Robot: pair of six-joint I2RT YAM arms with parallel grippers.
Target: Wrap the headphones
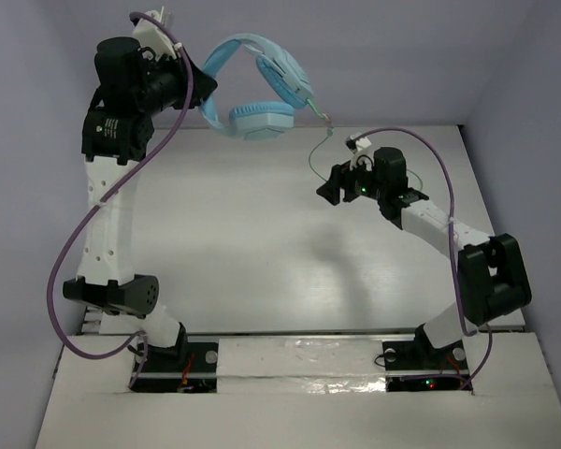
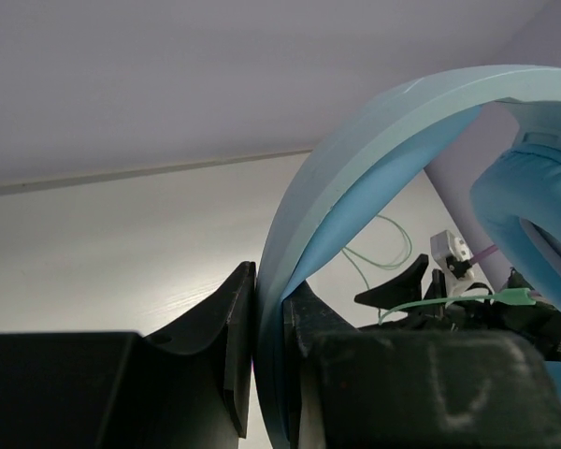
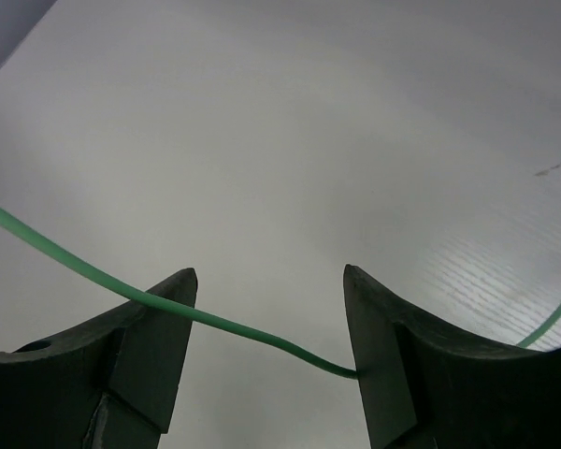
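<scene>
The light blue headphones (image 1: 262,89) hang in the air at the back of the table. My left gripper (image 1: 201,94) is shut on their headband (image 2: 355,178), which is clamped between the two black fingers. An ear cup (image 2: 528,224) shows at the right of the left wrist view. The thin pale green cable (image 1: 316,150) trails down from the cups toward my right gripper (image 1: 335,184). That gripper (image 3: 269,318) is open, and the cable (image 3: 224,323) runs across the gap between its fingers, touching the right one. The plug is not clearly seen.
Thick purple arm cables (image 1: 65,271) (image 1: 439,168) loop beside the left arm and over the right arm. The white table (image 1: 262,253) is walled by pale panels on the left, back and right. The arm bases sit at the near edge.
</scene>
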